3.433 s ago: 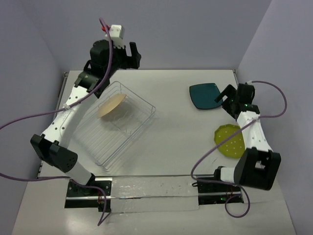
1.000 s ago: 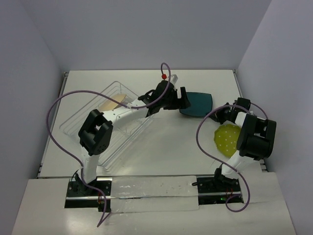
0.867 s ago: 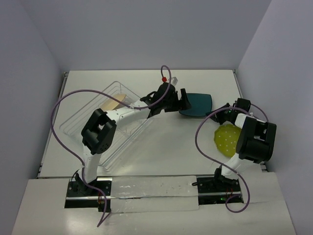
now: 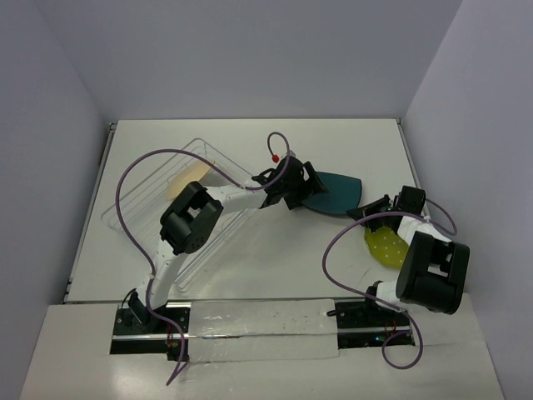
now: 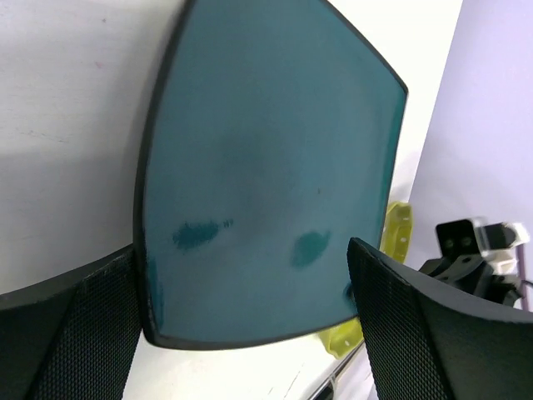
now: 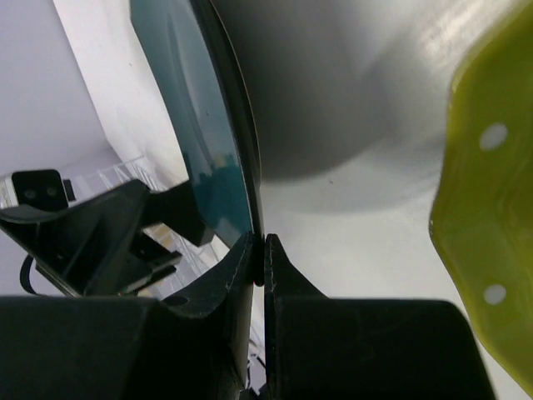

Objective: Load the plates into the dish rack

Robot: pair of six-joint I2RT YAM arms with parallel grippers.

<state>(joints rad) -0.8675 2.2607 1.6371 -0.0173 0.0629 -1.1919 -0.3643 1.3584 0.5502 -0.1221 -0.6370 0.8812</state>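
Currently my right gripper (image 6: 258, 248) is pinched shut on the thin rim of the dark teal rounded-square plate (image 6: 196, 142), whose edge runs straight up from between its two fingers (image 6: 223, 287) in the right wrist view. My left gripper (image 5: 243, 287) stands spread wide, one mesh-textured finger (image 5: 71, 325) at each side of the near edge of that teal plate, which fills most of the left wrist view. I cannot tell whether either pad actually touches it. From above, the teal plate sits between the two grippers at the middle right of the white table (image 4: 275, 258), the left arm reaching it across the dish rack and the right gripper at its right edge. A dark shadow lies on the table under the plate, but I cannot tell whether it is fully off the surface. Just beside it, on the right gripper's side, lies the yellow-green dotted round plate (image 4: 383, 247), partly covered by the right arm. Further left, the clear wire dish rack (image 4: 137, 204) holds the round cream plate (image 4: 190, 173), standing tilted between the ribs at the rack's far end.
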